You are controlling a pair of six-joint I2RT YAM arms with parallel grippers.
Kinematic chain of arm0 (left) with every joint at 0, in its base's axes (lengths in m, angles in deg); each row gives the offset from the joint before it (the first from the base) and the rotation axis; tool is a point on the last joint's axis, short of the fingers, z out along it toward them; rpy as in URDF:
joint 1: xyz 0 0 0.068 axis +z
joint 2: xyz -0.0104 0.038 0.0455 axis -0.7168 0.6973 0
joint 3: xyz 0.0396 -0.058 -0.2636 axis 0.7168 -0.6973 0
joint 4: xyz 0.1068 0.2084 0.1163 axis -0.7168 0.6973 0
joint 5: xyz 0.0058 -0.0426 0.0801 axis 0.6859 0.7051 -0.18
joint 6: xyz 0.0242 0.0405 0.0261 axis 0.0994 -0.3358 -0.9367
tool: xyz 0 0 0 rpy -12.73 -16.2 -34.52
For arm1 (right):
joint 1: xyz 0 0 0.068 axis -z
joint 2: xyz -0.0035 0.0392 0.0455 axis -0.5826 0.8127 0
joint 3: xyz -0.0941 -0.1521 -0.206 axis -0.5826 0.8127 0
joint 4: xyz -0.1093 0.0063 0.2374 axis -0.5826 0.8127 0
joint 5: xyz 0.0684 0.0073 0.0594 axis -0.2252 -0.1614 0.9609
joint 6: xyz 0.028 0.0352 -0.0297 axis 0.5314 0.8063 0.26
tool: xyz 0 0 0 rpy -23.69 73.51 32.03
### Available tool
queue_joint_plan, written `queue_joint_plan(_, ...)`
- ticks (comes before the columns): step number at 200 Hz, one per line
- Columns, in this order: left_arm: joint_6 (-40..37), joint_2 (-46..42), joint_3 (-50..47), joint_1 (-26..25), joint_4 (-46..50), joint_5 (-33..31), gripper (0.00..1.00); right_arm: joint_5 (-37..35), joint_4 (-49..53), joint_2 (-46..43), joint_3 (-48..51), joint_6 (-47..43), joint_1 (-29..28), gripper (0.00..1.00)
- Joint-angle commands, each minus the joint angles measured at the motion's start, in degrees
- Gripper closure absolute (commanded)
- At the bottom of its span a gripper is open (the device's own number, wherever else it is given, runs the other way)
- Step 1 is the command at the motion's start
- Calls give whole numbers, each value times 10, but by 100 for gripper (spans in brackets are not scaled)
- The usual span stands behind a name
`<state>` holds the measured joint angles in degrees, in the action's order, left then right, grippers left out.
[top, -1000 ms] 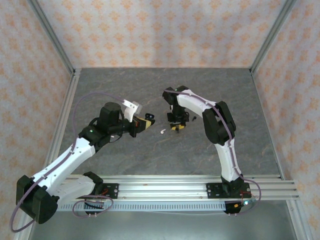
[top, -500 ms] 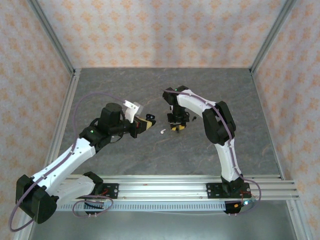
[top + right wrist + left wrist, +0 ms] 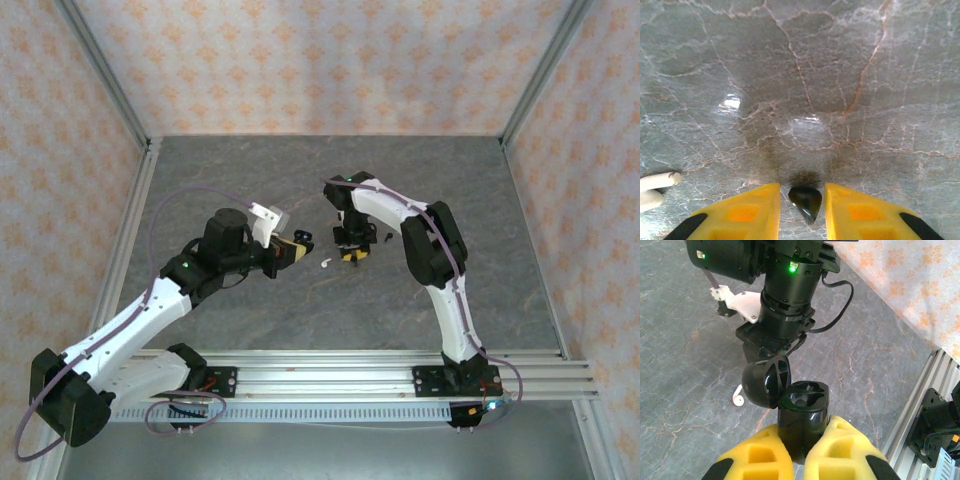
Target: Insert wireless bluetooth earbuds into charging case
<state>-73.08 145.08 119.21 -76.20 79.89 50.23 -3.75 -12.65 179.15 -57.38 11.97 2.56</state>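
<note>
The grey marbled table lies under both my hands. My left gripper is clamped on the black charging case, which stands upright between my yellow pads, its lid swung open beyond them to the left. My right gripper is parted, its fingers astride a black earbud on the table, with a slim gap on each side. A white earbud lies well left of those fingers.
</note>
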Motion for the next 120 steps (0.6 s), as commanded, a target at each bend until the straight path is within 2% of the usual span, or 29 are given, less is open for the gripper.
queue_joint_plan(1,9,-14,6,-8,0,-16,100,-16,16,3,1,-9,-3,71)
queue_joint_plan(81,21,-17,3,-22,-6,-28,100,-7,7,0,29,-12,-3,72)
queue_joint_plan(120,21,-14,5,-22,-9,-28,100,-6,-7,-3,44,-12,-2,80)
